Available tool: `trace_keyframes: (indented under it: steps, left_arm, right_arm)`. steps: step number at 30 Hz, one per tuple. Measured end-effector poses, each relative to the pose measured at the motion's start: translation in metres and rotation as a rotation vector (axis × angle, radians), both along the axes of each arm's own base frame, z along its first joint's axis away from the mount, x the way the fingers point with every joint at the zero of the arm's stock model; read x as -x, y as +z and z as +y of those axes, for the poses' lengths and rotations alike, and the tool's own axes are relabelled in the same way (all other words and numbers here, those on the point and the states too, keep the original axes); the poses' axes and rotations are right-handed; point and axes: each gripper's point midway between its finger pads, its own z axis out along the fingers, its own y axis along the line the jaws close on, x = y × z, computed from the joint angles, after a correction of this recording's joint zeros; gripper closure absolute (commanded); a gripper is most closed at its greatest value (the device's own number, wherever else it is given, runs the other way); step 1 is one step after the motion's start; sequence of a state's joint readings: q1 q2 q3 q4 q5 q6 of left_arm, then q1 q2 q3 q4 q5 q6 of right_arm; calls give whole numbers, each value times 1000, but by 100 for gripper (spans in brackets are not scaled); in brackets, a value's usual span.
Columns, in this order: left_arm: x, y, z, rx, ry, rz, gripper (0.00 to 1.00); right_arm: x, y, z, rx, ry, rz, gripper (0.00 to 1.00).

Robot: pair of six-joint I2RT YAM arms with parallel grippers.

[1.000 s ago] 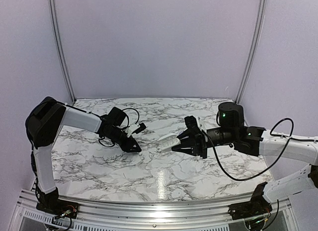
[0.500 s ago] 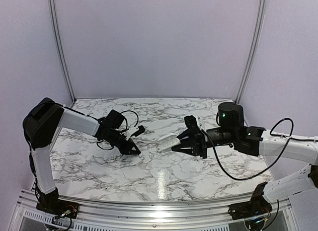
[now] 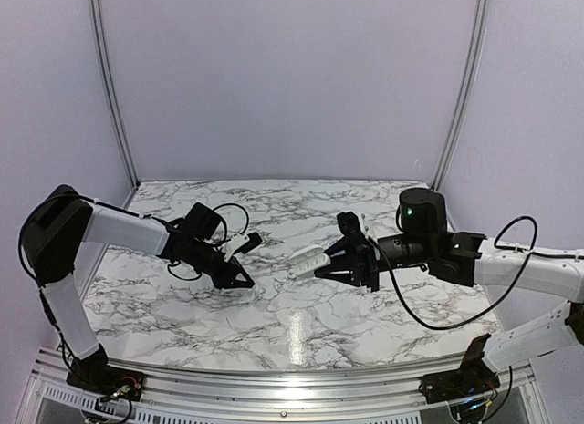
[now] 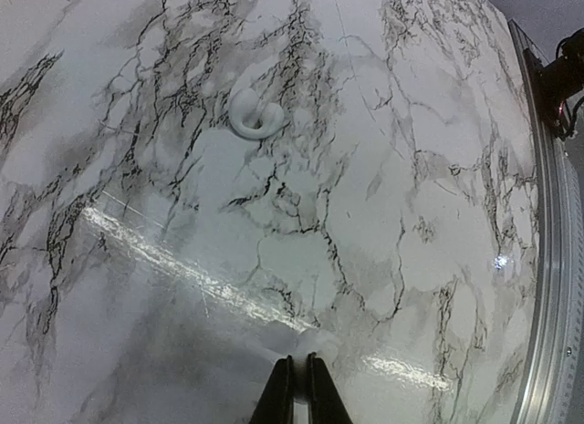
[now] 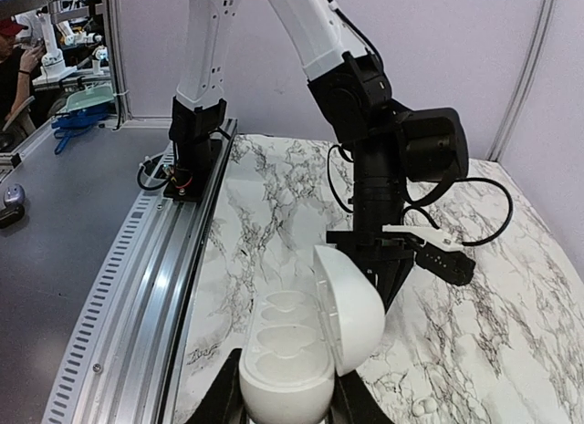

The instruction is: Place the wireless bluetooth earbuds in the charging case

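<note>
Top external: mounted high behind the bases, facing forward and down over the whole table [image 3: 292, 324]. Left wrist: very near the marble, looking steeply down past the left gripper [image 4: 299, 358]; which patch of it, uncertain. Right wrist: low, facing across the table at the left arm [image 5: 365, 96], with the charging case [image 5: 287, 351] close in the foreground. The overhead view shares that arm.

Table [image 3: 301, 328] in white marble pattern, veined grey and black, under pale lilac walls [image 3: 292, 77]. The glossy white charging case [image 5: 292, 360], white inside as well, sits between the black fingers of the right gripper [image 5: 290, 401]. The left gripper [image 4: 297, 392] is also black. A small white earbud [image 4: 255, 112] nearly blends into the marble. Left arm [image 3: 119, 228] and right arm [image 3: 529, 269] are white with black joints; a green light [image 3: 411, 208] glows on the right.
</note>
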State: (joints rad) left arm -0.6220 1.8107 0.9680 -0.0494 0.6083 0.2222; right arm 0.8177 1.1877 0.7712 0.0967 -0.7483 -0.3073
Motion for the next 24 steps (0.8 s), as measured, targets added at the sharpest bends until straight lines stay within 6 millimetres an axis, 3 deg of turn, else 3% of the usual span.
trace_keyframes:
  steps: [5, 11, 17, 21, 24]
  left_arm:
    - [-4, 30, -2, 70, 33, -69, 100]
    - [2, 107, -6, 230, 62, -223, 100]
    - [28, 189, -26, 398, 36, -400, 100]
    - [45, 229, -32, 493, 25, -481, 100]
    - [53, 241, -37, 529, 14, -504, 100]
  right_arm:
    - [-6, -2, 0, 4, -27, 12, 100]
    - [-20, 2, 3, -23, -76, 29, 100]
    - [-32, 11, 8, -82, -123, 29, 100]
    - [-34, 17, 8, -118, -133, 18, 100]
    - [-35, 23, 8, -145, -135, 7, 100]
